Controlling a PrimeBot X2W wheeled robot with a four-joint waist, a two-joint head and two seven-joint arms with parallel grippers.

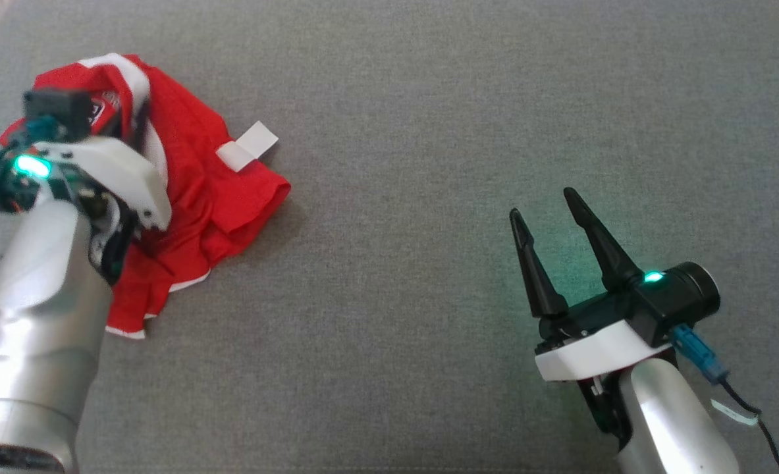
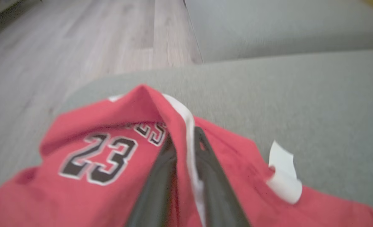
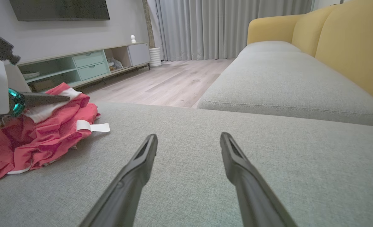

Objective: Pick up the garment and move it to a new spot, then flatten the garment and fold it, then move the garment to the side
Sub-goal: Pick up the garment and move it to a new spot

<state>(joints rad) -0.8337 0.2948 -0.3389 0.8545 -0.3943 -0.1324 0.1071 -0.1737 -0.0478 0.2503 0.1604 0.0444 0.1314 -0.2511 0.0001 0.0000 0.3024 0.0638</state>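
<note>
The garment [image 1: 218, 191] is a red jersey with white trim and a black "23", crumpled in a heap at the far left of the grey cushion [image 1: 415, 99]. My left gripper [image 1: 135, 118] hangs over its upper part. In the left wrist view the left gripper [image 2: 184, 135] is shut, and a raised fold of the garment [image 2: 47, 195] with its white edge is pinched between the two fingers. A white tag [image 1: 247, 146] sticks out from the heap's right side. Well to the right, my right gripper [image 1: 542, 204] stands open above bare cushion and holds nothing.
In the right wrist view the right gripper [image 3: 189, 137] points across the cushion toward a yellow-backed sofa seat [image 3: 284, 72]. Wooden floor [image 3: 173, 82] lies beyond the cushion's far edge, close behind the garment [image 3: 47, 138]. A low cabinet [image 3: 85, 63] stands at the wall.
</note>
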